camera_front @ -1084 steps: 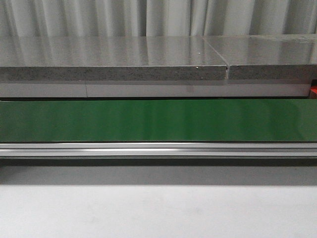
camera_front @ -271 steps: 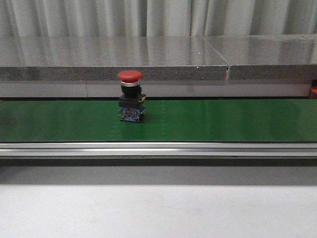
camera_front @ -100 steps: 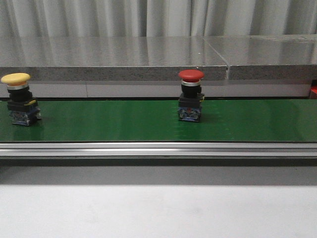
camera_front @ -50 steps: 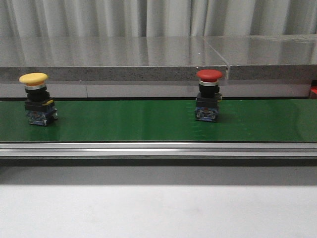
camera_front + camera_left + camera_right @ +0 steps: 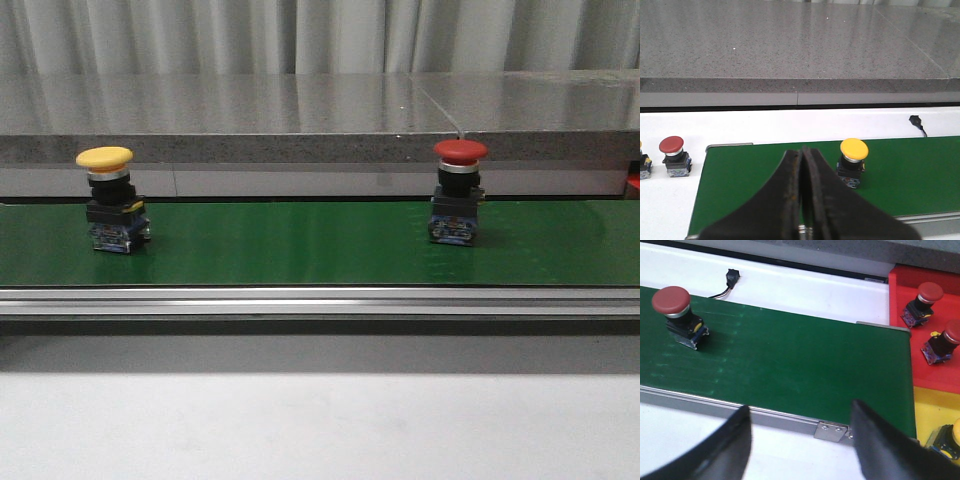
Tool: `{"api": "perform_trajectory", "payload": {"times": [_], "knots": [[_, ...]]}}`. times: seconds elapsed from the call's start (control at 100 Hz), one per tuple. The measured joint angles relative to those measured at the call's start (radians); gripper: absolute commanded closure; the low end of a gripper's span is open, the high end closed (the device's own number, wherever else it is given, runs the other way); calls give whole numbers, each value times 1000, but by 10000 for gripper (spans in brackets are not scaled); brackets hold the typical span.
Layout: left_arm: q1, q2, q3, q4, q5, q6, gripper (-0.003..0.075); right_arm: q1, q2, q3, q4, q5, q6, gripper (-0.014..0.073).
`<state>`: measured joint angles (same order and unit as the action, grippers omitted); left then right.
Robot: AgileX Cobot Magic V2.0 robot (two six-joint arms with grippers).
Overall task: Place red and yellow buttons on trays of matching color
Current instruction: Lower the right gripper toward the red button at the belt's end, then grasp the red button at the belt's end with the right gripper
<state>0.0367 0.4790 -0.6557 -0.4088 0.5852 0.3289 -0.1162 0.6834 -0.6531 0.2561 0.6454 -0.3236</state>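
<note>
Both buttons carried further along the green belt (image 5: 300, 245) toward the right than half a second ago: yellow button (image 5: 112, 200) now well in from the left edge, red button (image 5: 456, 195) past the middle, each upright on its blue base, well apart from the other. Probably fed one after another so that each arm can take its own colour without crowding. At the far left, seen only from the left wrist: a spare red button (image 5: 674, 156) standing on the white table (image 5: 765, 130) just off the belt's end, probably waiting for its turn on the belt. Left gripper (image 5: 802, 190) hanging above the near edge of the belt with its fingers pressed together, holding nothing, the yellow button just beyond and beside the tips. Further right, right gripper (image 5: 800, 445) spread wide and empty over the belt's near rail, apparently set there to meet the red button as it comes; that button on the belt, well short of the fingers. At the far right, shown by the right wrist view alone: red tray (image 5: 930, 325) past the end of the belt with two red buttons already in it, and yellow tray (image 5: 935, 410) nearer the robot with part of a yellow button at its edge. From the front, neither tray nor either gripper visible, only a sliver of red at the right border.
</note>
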Motion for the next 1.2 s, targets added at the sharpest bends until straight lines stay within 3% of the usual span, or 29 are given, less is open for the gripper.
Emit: {"api": "perform_trajectory", "payload": {"times": [0.24,0.41,0.78,1.2], "knots": [[0,0,0,0,0,0,739,0,55,-16,52,6,0,-49],[0,0,0,0,0,0,739,15,229,-92,56,39,0,-49],[0,0,2,0,0,0,739,158,589,-273,60,47,-16,-49],[0,0,2,0,0,0,739,210,822,-413,60,3,-24,-48]]}}
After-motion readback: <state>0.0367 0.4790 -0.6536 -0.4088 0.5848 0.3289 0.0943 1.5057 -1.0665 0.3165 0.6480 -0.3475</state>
